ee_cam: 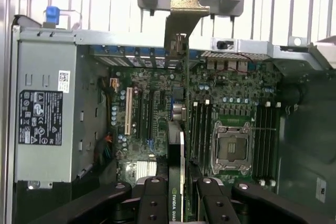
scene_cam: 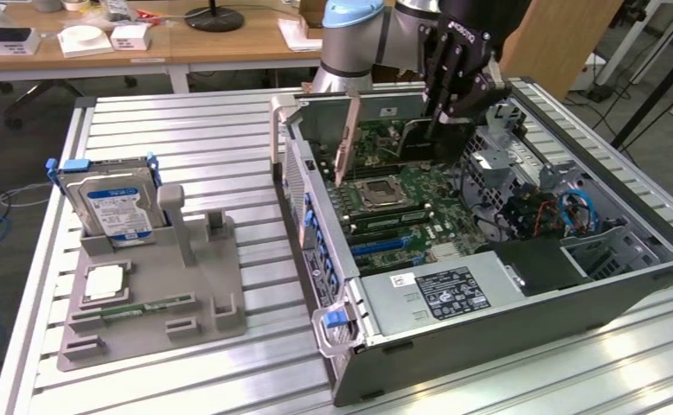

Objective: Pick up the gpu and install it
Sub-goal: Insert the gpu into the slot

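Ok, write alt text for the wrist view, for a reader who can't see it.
The hand grips the gpu edge-on over the motherboard of an open computer case, the card's metal bracket pointing away from the camera. A grey power supply with a black label sits at one side of the case, a CPU socket at the other.

Bright, even indoor light falls from above, with pale glare on the table slats. The computer case interior sits in softer shadow; the wrist view washes the slats white
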Tool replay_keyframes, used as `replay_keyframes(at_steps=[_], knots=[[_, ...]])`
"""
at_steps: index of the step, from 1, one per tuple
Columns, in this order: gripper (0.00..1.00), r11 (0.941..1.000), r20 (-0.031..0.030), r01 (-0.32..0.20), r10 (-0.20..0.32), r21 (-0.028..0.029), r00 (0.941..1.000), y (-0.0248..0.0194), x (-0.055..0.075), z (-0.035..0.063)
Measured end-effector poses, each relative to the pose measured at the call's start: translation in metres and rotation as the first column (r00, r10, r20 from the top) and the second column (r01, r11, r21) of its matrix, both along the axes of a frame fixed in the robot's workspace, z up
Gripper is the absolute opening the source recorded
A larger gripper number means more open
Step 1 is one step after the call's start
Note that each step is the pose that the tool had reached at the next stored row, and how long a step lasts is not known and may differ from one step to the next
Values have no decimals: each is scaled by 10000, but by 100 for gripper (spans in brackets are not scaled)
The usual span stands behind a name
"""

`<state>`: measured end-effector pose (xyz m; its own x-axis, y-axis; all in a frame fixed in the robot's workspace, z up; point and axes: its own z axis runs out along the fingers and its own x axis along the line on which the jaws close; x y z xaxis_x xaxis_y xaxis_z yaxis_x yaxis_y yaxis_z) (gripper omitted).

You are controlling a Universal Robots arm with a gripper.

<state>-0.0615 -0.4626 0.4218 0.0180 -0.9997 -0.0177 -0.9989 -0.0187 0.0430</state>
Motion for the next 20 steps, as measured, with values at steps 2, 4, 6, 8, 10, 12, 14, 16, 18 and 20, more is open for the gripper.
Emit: replay_keyframes(at_steps=[2, 4, 6, 8, 10, 12, 14, 16, 18, 20], knots=[[26, 9998, 0, 209, -209, -21, 9998, 0, 2, -17], [26, 9993, 1, 384, -384, -41, 9993, 0, 6, -36], [26, 9987, 2, 517, -517, -42, 9987, 4, 12, -49], [26, 9986, 3, 535, -535, -42, 9986, 8, 12, -50], [26, 9986, 3, 536, -536, -42, 9986, 8, 12, -50], [26, 9985, 3, 538, -538, -41, 9986, 9, 16, -57], [26, 9985, 2, 540, -540, -43, 9985, 9, 18, -70], [26, 9985, 3, 537, -537, -43, 9986, 8, 21, -81], [26, 9985, 2, 537, -537, -45, 9986, 8, 23, -83], [26, 9985, 3, 537, -537, -42, 9986, 8, 24, -91]])
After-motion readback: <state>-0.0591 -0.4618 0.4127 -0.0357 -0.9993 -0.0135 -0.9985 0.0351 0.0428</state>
